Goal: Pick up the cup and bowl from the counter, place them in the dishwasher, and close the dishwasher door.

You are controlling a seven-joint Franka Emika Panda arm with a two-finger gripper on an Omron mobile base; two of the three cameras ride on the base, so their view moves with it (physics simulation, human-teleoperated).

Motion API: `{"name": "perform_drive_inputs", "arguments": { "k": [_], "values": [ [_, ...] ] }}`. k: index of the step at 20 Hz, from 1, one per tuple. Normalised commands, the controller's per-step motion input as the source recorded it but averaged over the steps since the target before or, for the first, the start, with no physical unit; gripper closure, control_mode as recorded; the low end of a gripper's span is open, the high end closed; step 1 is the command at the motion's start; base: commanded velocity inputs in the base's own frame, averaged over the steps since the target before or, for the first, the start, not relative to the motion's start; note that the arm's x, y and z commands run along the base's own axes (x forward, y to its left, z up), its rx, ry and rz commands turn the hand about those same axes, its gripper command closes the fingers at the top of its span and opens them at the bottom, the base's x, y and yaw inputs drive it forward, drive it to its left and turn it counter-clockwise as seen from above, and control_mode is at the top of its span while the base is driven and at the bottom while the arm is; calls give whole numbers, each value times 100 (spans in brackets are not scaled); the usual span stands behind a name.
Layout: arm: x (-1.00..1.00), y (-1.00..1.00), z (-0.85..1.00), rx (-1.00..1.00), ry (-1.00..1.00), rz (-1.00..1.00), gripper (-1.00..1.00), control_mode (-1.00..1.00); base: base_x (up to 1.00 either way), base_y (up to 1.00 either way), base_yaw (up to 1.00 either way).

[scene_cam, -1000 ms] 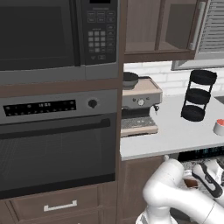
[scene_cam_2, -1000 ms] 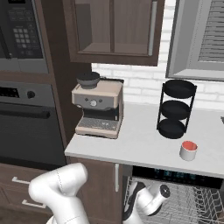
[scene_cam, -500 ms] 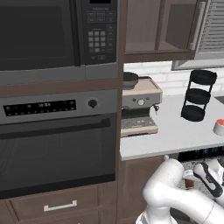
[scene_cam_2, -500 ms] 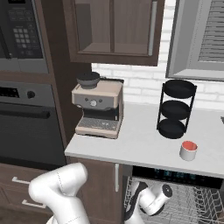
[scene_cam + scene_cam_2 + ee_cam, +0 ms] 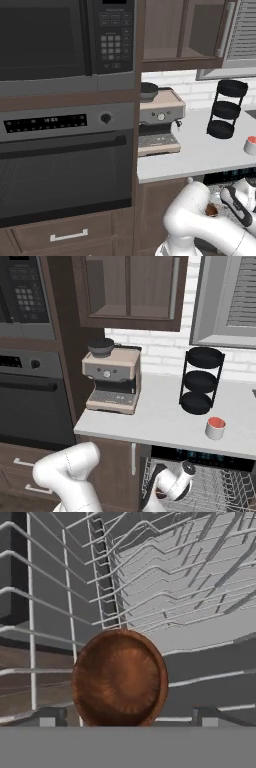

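bowl: brown, seen lower centre of hand view, inside the dishwasher wire rack.
gripper: tips wide apart either side of bowl; contact cannot be told.
change: arm barely shifted over last second.
cup: left on counter, right side.

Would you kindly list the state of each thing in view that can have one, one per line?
bowl: tilted on edge among the rack wires, between the finger tips
gripper: open, fingers either side of the bowl
cup: upright on the counter, not yet moved
dishwasher: open, rack showing
oven door: closed
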Motion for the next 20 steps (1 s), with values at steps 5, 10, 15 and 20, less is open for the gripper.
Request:
{"name": "perform_drive_inputs", "arguments": {
  "k": [5, 10, 15, 20],
  "values": [
    [-7, -23, 57, -27, 1, -21, -100, -100, 0, 0, 0],
    [-36, -61, 92, -3, -14, -7, -100, -100, 0, 0, 0],
    [-9, -59, 100, 0, -3, 0, -100, -100, 0, 0, 0],
    [0, -34, 100, -19, 0, 0, -100, -100, 0, 0, 0]
  ]
}}
